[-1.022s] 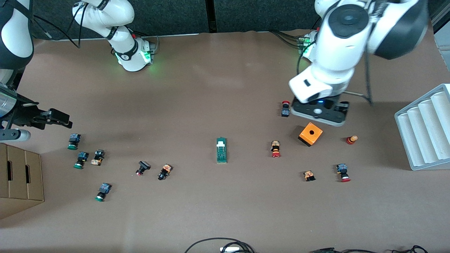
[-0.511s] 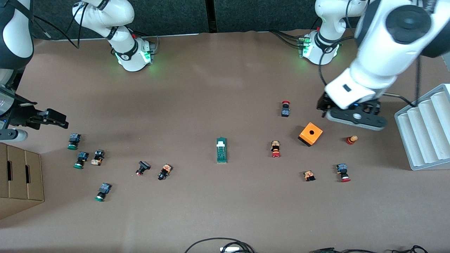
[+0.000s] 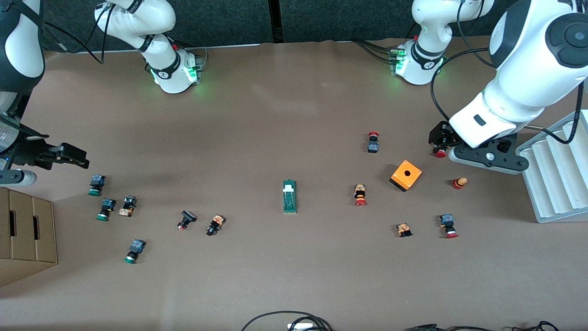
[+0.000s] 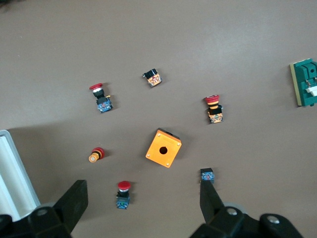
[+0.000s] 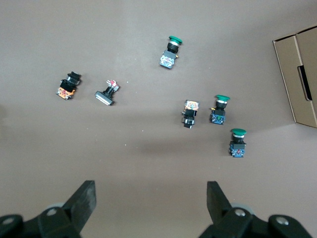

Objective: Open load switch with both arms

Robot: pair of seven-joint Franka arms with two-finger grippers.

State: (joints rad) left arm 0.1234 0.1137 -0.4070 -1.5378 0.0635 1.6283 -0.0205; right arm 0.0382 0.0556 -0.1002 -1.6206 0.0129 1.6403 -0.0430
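Note:
The load switch [image 3: 289,196], a slim dark-green block with a white end piece, lies flat in the middle of the table; its end shows at the edge of the left wrist view [image 4: 306,83]. My left gripper [image 3: 482,154] hangs open high over a red-capped push button [image 4: 123,192], between the orange cube [image 3: 406,175] and the white rack, well away from the switch. My right gripper [image 3: 76,156] is open and empty [image 5: 151,198] over bare table at the right arm's end, above a group of green-capped buttons [image 3: 96,184]. The switch is out of the right wrist view.
Small push buttons lie scattered on both sides of the switch. A cardboard box [image 3: 27,230] stands at the right arm's end, and a white ridged rack [image 3: 556,165] at the left arm's end. Cables [image 3: 289,322] lie at the table edge nearest the front camera.
The left arm has swung from over the orange cube's area toward the left arm's end of the table, near the white rack. The right gripper has barely shifted. Both stay open.

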